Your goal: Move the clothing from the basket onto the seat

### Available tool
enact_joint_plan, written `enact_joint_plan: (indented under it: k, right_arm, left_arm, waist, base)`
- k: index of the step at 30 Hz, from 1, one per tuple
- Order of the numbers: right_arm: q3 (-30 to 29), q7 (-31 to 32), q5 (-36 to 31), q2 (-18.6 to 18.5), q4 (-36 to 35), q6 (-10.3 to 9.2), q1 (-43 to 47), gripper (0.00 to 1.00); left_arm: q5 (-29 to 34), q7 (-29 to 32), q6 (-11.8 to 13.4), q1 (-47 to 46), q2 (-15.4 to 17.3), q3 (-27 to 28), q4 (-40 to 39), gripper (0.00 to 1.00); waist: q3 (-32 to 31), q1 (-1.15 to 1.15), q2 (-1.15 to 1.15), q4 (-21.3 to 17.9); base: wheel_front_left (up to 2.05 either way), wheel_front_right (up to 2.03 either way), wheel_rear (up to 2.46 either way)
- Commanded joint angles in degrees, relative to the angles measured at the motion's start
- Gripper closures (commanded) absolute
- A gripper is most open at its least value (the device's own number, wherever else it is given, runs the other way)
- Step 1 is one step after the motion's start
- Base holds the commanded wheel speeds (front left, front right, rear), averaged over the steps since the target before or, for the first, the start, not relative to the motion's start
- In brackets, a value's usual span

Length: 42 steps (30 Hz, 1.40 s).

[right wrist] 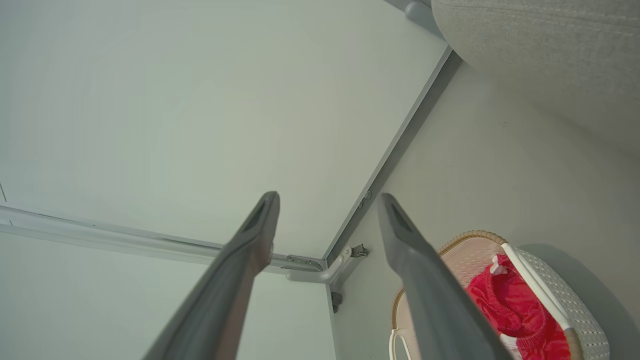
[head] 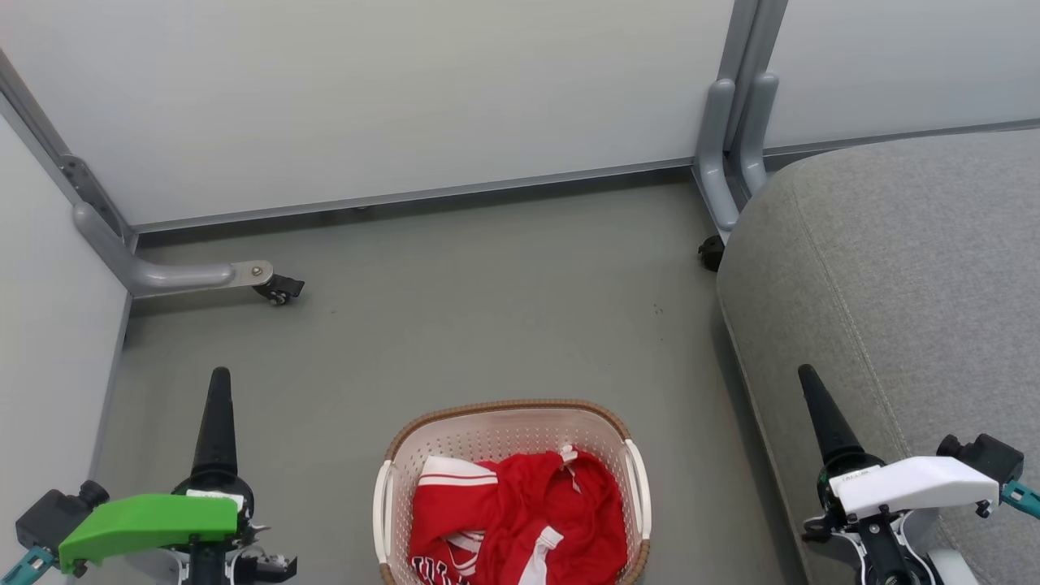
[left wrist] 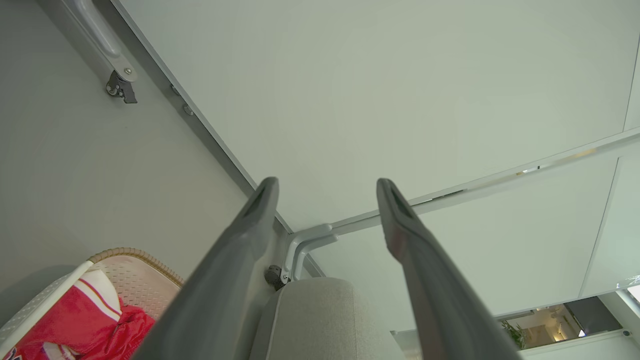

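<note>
Red clothing (head: 520, 520) with white trim lies bunched in the cream basket (head: 508, 420) on the floor at the bottom centre of the head view. The grey seat (head: 910, 276) rises at the right. My left gripper (head: 219, 386) hangs left of the basket, well apart from it. My right gripper (head: 808, 382) hovers over the seat's front edge, to the basket's right. In the left wrist view my left gripper (left wrist: 327, 187) stands open and holds nothing; the clothing (left wrist: 80, 320) and basket (left wrist: 135, 255) sit at the lower left. My right gripper (right wrist: 327, 200) is open too, beside the basket (right wrist: 475, 236).
Pale partition walls (head: 406, 97) close off the back and left. Their grey feet carry castors, one at the left (head: 280, 288) and one by the seat's corner (head: 711, 253). Grey floor (head: 487, 325) stretches between the basket and the wall.
</note>
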Motion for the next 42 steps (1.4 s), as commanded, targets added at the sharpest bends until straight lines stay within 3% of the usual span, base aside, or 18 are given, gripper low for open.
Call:
enact_joint_plan:
  k: [1,11,24,42]
  right_arm:
    - [0.4,-0.6,-2.4,-0.4,-1.2,0.01,-0.2,0.0]
    - [2.2,-2.8,-17.4,-0.4,-2.6,0.01,0.6,0.0]
    - [4.3,-5.4,-29.3,-0.5,-5.1,0.02,2.2,0.0]
    - [6.1,-8.5,-42.0,-0.6,-7.3,0.02,3.2,0.0]
  left_arm:
    - [2.4,-0.6,-0.1,-0.1,0.3,-0.3,-1.4,0.0]
    - [15.7,-2.8,2.4,1.3,0.4,-3.2,-3.6,0.0]
    - [28.3,-5.4,5.3,3.2,0.4,-5.9,-5.3,0.0]
    - [41.6,-8.5,6.2,4.9,0.5,-8.1,-6.7,0.0]
  waist:
    - [0.0,0.0,0.0,0.0]
    - [-0.1,0.0,0.0,0.0]
    - [-0.8,0.0,0.0,-0.1]
    - [-0.9,0.0,0.0,-0.2]
  base:
    - [0.0,0.0,0.0]
    - [0.0,0.0,0.0]
    - [0.0,0.0,0.0]
    - [0.0,0.0,0.0]
